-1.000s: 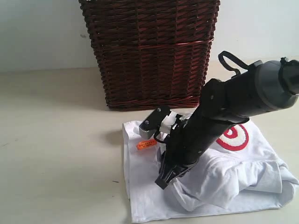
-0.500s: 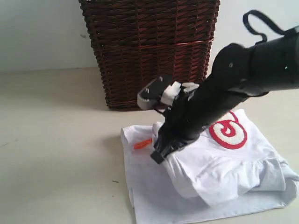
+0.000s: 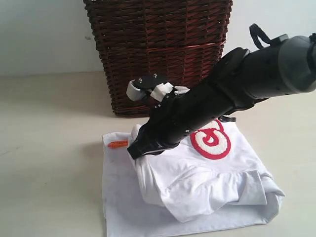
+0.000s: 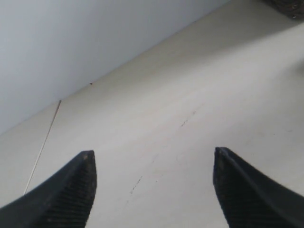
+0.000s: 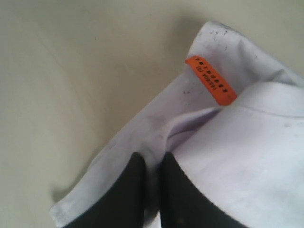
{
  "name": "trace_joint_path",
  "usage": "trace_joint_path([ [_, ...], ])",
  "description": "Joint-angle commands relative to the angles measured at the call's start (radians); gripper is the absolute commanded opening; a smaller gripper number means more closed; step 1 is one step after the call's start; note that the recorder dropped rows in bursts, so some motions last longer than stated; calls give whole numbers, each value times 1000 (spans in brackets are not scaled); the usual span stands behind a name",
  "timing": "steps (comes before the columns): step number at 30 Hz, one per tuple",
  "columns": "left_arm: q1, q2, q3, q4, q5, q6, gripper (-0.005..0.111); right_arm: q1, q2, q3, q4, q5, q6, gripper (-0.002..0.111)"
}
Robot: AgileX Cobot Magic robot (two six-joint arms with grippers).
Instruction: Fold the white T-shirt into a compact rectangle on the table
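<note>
Shirt (image 3: 197, 187) is lying bunched on the table (image 3: 49, 148), in front of the basket (image 3: 158, 49) that is standing toward the table's far edge, near the wall (image 3: 39, 29). Its lower layer is spreading flat toward the near edge, while a thicker heap of folds is sitting on top, with a red emblem (image 3: 211, 139) facing up. The right arm (image 3: 247, 84) is reaching across the shirt from the right, and the right gripper (image 3: 136, 150) is sitting at the heap's far-left part. Its fingers (image 5: 128, 190) are standing narrow, nearly together, pinching a ridge of white cloth between their tips. The left gripper (image 4: 152, 190) is hovering over bare table, its fingers wide apart and gripping nothing. The orange tag (image 3: 117, 144) is lying just beside the pinched fold, at the shirt's far-left corner.
</note>
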Motion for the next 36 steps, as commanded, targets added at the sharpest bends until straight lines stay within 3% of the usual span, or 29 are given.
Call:
trace_joint_path([
  [1, -3, -5, 3, -1, -3, -1, 67, -2, -17, -6, -5, 4, -13, 0],
  [6, -3, -5, 3, -1, -3, -1, 67, -28, -161, -34, 87, 184, 18, 0],
  [10, -3, -5, 3, -1, -3, -1, 67, 24, -107, -35, 134, -22, -97, 0],
  [18, -3, -5, 3, -1, -3, -1, 67, 73, 78, -39, 269, -2, -281, 1],
  [21, -3, -5, 3, -1, -3, -1, 67, 73, 78, -39, 285, 45, -324, 18],
  [25, -3, -5, 3, -1, -3, -1, 67, 73, 78, -39, 285, 44, -324, 57],
  [27, -3, -5, 3, -1, -3, -1, 67, 73, 70, -39, 283, 17, -324, 67],
  [32, -3, -5, 3, -1, -3, -1, 67, 55, -9, -39, 57, -112, -268, 64],
  [36, -3, -5, 3, -1, -3, -1, 67, 25, 0, -20, -309, -199, 74, 46],
])
